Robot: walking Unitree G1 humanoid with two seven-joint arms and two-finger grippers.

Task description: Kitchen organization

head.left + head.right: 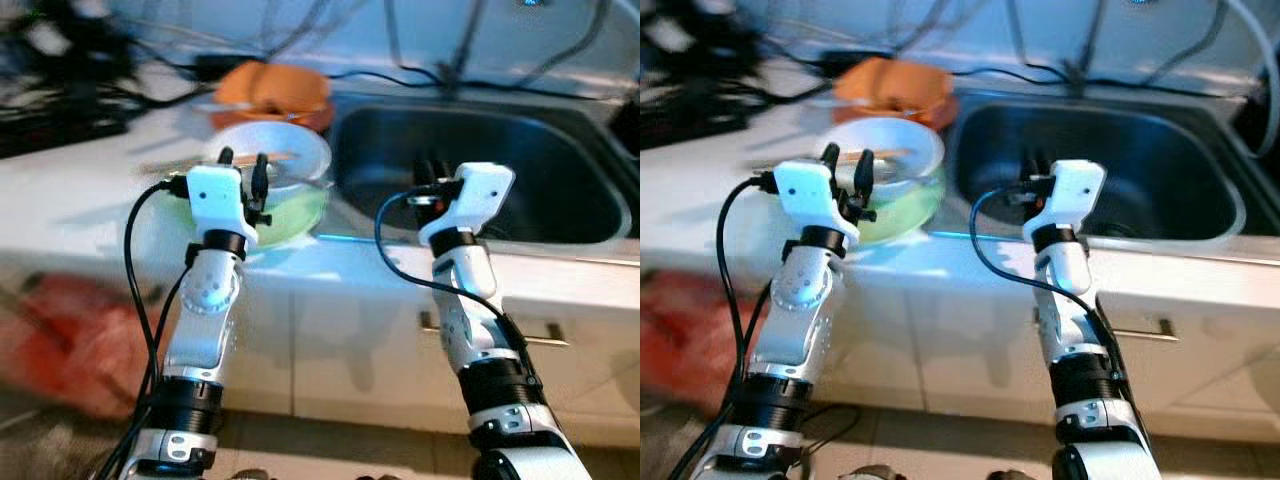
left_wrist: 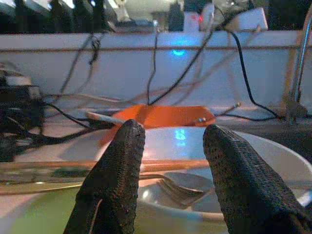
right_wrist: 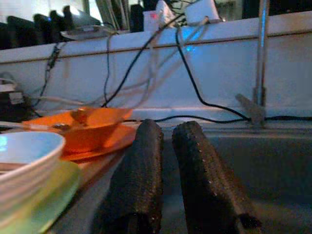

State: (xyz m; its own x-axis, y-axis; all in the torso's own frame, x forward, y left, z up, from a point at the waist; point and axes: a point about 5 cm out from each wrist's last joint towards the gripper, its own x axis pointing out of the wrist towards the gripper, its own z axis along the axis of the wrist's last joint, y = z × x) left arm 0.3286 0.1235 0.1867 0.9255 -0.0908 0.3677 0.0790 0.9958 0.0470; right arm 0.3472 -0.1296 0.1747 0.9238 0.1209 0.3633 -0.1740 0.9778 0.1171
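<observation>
— Where my left gripper (image 1: 243,158) hovers, fingers spread and empty, what's under it?
— The white bowl (image 1: 300,150) on the counter (image 1: 80,200). My right gripper (image 1: 432,166), nearly closed, empty, hangs over the sink (image 1: 560,170).

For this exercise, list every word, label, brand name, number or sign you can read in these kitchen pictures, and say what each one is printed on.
There are none that can be read.
White bowl, green plate, orange dish: plain, no print.
Sink: no marking.
Left gripper and right gripper housings: no lettering visible.
Blue glow on the back wall: a light, not a sign.
</observation>
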